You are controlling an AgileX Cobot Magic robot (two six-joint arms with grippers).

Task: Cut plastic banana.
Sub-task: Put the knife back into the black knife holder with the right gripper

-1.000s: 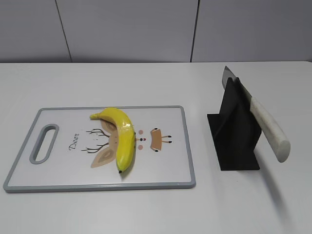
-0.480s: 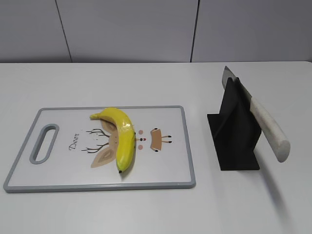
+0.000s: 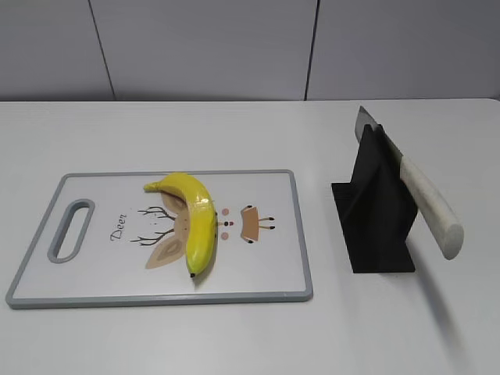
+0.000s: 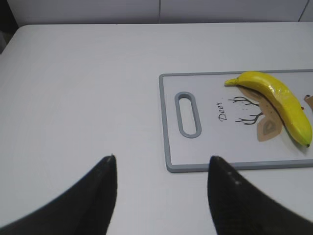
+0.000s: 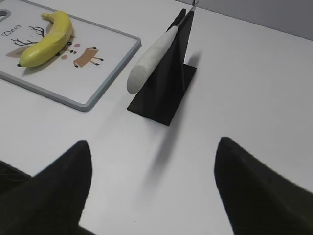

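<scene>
A yellow plastic banana (image 3: pixel 197 217) lies whole on a white cutting board (image 3: pixel 266 269) with a grey rim and a deer print. It also shows in the left wrist view (image 4: pixel 279 100) and the right wrist view (image 5: pixel 46 39). A knife with a pale handle (image 3: pixel 426 201) rests slanted in a black stand (image 3: pixel 375 215), handle toward the front; the right wrist view shows the handle (image 5: pixel 149 58). My left gripper (image 4: pixel 161 159) is open and empty over bare table left of the board. My right gripper (image 5: pixel 154 147) is open and empty in front of the stand. Neither arm shows in the exterior view.
The board's handle slot (image 3: pixel 70 229) is at its left end. The white table (image 3: pixel 234 133) runs back to a grey panelled wall (image 3: pixel 203 47). The table's left edge shows in the left wrist view (image 4: pixel 7 44).
</scene>
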